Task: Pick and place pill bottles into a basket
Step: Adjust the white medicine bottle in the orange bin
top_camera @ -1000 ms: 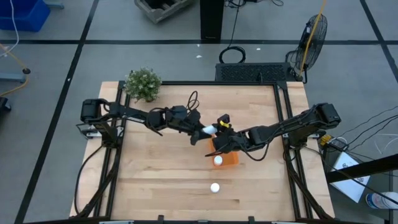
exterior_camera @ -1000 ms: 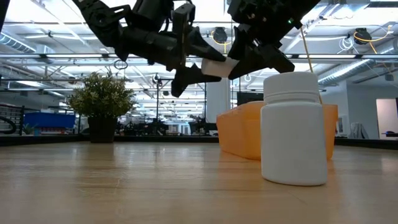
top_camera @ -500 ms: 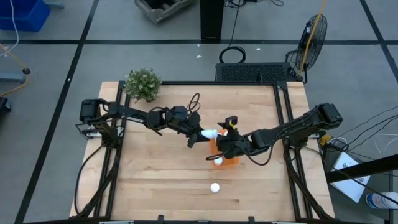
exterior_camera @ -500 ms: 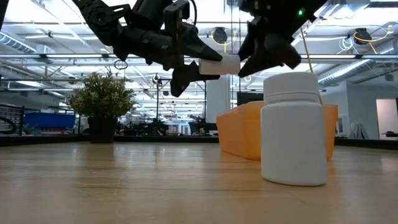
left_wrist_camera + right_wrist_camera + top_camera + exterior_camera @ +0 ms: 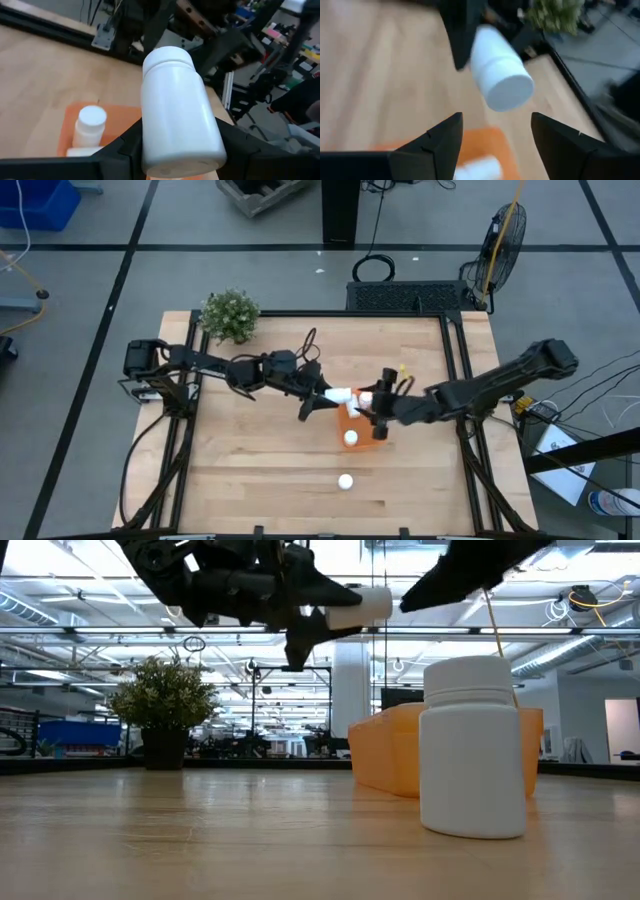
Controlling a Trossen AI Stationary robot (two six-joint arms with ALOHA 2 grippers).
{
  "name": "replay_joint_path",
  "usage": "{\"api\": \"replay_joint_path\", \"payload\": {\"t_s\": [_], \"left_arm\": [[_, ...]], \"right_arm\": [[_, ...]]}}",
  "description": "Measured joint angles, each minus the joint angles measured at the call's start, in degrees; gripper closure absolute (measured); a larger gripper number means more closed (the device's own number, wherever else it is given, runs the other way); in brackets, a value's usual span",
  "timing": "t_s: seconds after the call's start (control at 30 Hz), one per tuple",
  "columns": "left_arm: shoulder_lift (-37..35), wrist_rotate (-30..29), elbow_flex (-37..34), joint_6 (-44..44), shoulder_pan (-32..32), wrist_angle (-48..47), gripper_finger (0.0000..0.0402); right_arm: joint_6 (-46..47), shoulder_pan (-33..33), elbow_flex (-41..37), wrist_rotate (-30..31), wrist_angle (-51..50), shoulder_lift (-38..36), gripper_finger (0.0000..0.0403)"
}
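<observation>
The left gripper (image 5: 318, 395) is seen clamped on a small white cylindrical plastic pill bottle (image 5: 340, 394), held on its side above the table, cap pointing toward the right arm; in the left wrist view the held bottle (image 5: 177, 125) is pinched across its body between the two dark fingers (image 5: 125, 145). The right gripper (image 5: 381, 408) is placed just beyond the cap, jaws spread and empty, as shown by the gap between its fingers (image 5: 440, 142) in the right wrist view.

The bright orange shallow rectangular plastic basket (image 5: 372, 442) lies directly beneath; one bottle in it (image 5: 351, 438) stands upright, and a second is seen lying beside it in both wrist views. A further white bottle (image 5: 345, 481) is left on the pale wooden table (image 5: 250, 470), well apart from the basket toward the near edge.

Step judged: handover above the basket, right grip pending; the right gripper should close on the bottle before the left one opens.

The low view alone shows the held bottle's height above the basket (image 5: 385, 755); the high view alone shows its position over the basket; the green bushy potted plant (image 5: 229, 315) is noted at the far left corner.
</observation>
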Motion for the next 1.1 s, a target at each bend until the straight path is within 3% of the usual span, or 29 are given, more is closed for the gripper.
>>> {"api": "replay_joint_path", "payload": {"t_s": [0.13,0.27,0.43,0.73,0.9,1.1], "left_arm": [[0.0,-0.4,0.0,1.9,-1.0,2.4,0.0230],[0.0,-0.9,0.0,3.9,-2.0,4.0,0.0230],[0.0,-2.3,0.0,4.2,-2.3,3.6,0.0230],[0.0,-3.7,0.0,4.9,-2.3,3.1,0.0230],[0.0,-3.9,0.0,5.0,-2.3,2.9,0.0230],[0.0,-3.2,0.0,5.1,-2.4,3.1,0.0230]], "right_arm": [[3.4,-2.3,-9.5,-1.6,15.9,-6.2,0.0174],[11.0,-8.3,-15.4,-15.8,27.7,-7.6,0.0155],[16.0,-13.0,-17.1,-26.7,32.1,-5.5,0.0117],[16.8,-13.4,-17.0,-32.7,46.1,0.1,0.0072],[18.1,-14.3,-17.0,-32.9,47.6,3.0,0.0094],[17.8,-14.5,-17.0,-34.1,50.2,4.0,0.0194]]}}
